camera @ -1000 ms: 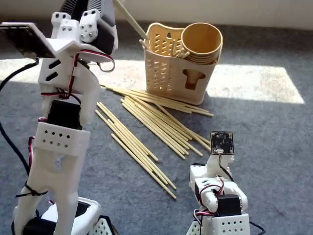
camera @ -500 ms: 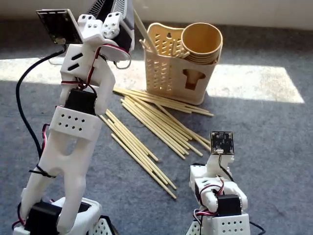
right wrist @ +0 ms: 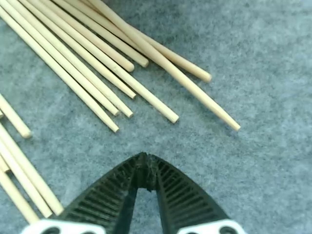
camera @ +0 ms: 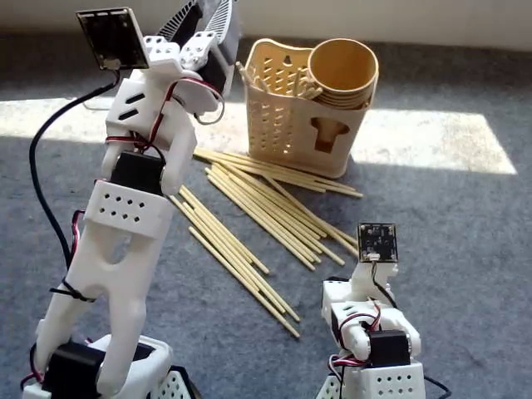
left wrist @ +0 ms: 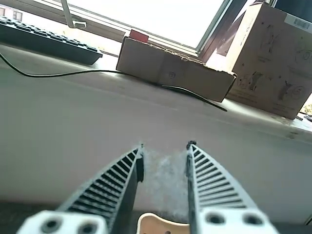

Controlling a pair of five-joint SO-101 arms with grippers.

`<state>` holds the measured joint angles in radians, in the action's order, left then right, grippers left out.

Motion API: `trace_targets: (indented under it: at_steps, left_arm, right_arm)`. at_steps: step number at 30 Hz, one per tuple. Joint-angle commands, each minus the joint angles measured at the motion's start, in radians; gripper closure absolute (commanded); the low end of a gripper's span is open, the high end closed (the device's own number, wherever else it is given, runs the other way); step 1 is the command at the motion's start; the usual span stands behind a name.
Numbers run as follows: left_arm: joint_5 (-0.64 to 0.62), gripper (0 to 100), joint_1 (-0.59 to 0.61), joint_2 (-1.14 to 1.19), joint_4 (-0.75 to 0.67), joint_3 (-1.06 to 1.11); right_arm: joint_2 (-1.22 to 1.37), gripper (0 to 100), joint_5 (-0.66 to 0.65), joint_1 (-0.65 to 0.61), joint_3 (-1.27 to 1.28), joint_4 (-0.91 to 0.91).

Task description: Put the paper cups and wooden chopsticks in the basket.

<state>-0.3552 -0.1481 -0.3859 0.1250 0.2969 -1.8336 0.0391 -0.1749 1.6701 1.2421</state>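
Observation:
The cream plastic basket (camera: 293, 125) stands at the back of the grey carpet, with stacked paper cups (camera: 342, 68) and a few wooden chopsticks (camera: 252, 76) inside. Many more chopsticks (camera: 258, 212) lie scattered on the carpet in front of it. My left gripper (camera: 206, 15) is raised high, just left of the basket's rim, and is open with nothing in it. In the left wrist view the left gripper (left wrist: 165, 152) hovers over the basket rim (left wrist: 161, 225). My right gripper (right wrist: 145, 168) is shut and empty, low over the carpet near the chopstick ends (right wrist: 146, 97).
The right arm (camera: 370, 332) sits folded at the front right. A sunlit patch (camera: 432, 141) crosses the carpet behind the basket. Beyond the carpet is a low wall with cardboard boxes (left wrist: 173, 70) and a keyboard (left wrist: 44, 36) on its ledge.
The left arm swung right toward the basket with a chopstick in its gripper. The gripper has opened and the chopstick now stands in the basket. The right arm has not moved.

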Motion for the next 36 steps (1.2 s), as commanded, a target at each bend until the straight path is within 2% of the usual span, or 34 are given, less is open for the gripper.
trace_targets:
  at_steps: [1, 6, 10, 14, 27, 36]
  left_arm:
    - [0.124, 85, -0.013, -0.012, 0.006, -0.035]
    - [0.175, 85, -0.013, -0.071, 0.103, -0.005]
    - [0.176, 85, -0.013, -0.216, 0.224, 0.038]
    - [0.176, 85, -0.013, -0.357, 0.284, 0.133]
    - [0.176, 85, 0.119, -0.75, 0.295, 0.522]
    - [0.176, 85, 0.196, -0.877, 0.321, 0.708]
  right_arm:
    - [-0.004, 99.4, 0.003, 0.008, 0.15, 0.01]
    - [-0.004, 99.4, 0.003, 0.008, 0.15, 0.01]
    - [-0.004, 99.4, 0.003, 0.008, 0.15, 0.01]
    - [-0.004, 99.4, 0.003, 0.008, 0.15, 0.01]
    - [-0.004, 99.4, 0.003, 0.008, 0.15, 0.01]
    - [-0.004, 99.4, 0.003, 0.008, 0.15, 0.01]
